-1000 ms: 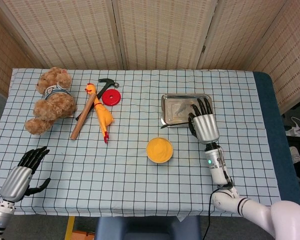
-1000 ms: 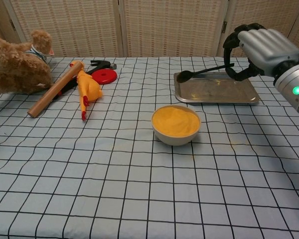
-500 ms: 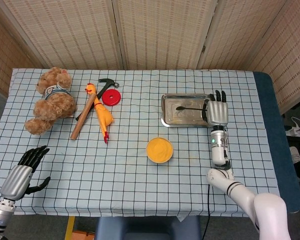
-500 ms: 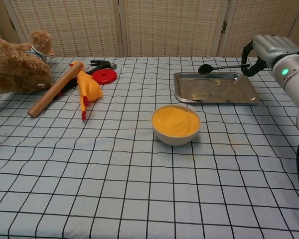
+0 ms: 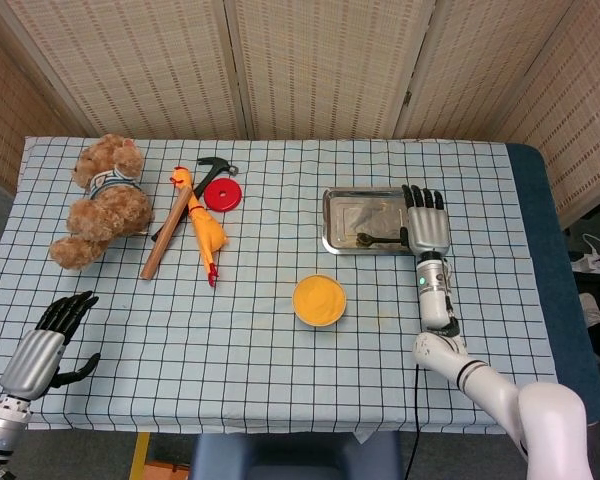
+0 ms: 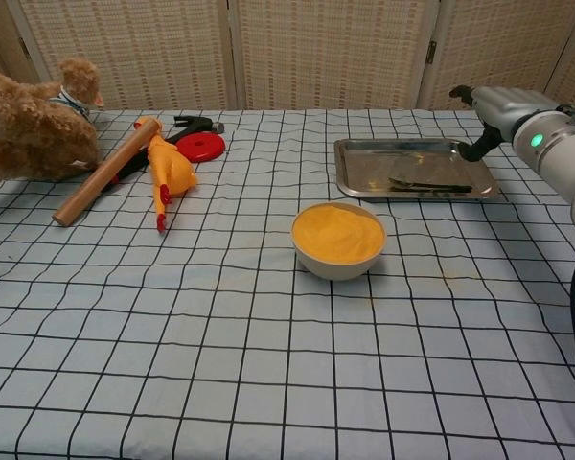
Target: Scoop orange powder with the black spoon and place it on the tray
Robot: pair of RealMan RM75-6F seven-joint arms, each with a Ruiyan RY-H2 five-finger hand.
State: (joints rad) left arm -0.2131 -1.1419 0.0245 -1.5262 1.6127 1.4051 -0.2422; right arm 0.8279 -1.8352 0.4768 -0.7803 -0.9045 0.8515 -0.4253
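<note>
Lying in tray: the black spoon [image 5: 380, 239] rests flat on the tray [image 5: 344, 196] floor along its near edge, handle pointing toward the right hand's fingers [image 5: 424, 199], apart from them.
Right hand: right hand [image 5: 427, 227] hovers at the tray's right end, fingers straight and spread, holding nothing.
Left hand: left hand [image 5: 42, 350] sits at the near left corner of the worktop [image 5: 280, 350], fingers apart, nothing in them, just short of the teddy bear.
Powder bowl: bowl of orange powder [image 6: 338, 237] stands on the worktop, nearer than the tray and to the left of the right hand's fingers.
Far side of worktop: teddy bear [image 5: 100, 200], wooden stick [image 5: 167, 233], rubber chicken [image 5: 202, 234], hammer [image 5: 208, 170] and red disc [image 5: 222, 195], all well away from the right hand's fingers.
</note>
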